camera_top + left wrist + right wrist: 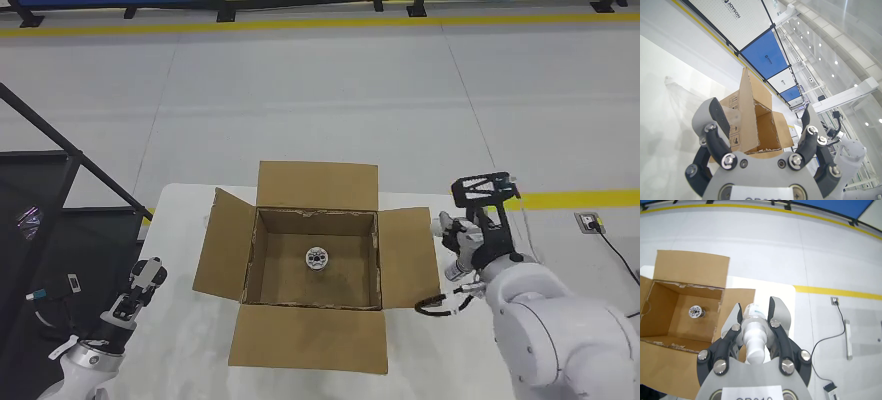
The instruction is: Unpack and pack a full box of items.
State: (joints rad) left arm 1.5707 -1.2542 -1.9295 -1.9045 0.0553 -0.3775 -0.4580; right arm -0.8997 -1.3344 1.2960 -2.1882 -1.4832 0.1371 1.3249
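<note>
- The left arm (112, 325) is at the edge of the surface (185, 330). The left jaws are spread wide and hold nothing; the left wrist view makes this plain, the top view does not.
- Ahead of them, well apart, stands the cardboard box (310, 335) with its flaps open. One small spool-like part (317, 258) lies on its floor.
- The right jaws clench a clear bottle (753, 321) with a white cap, just outside the box's flap.
- I judge that the box is nearly emptied and the repacking is all left.

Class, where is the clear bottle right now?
In the right wrist view, the clear bottle sits in the right gripper, above the table's right side, just beside the cardboard box's right flap.
</note>
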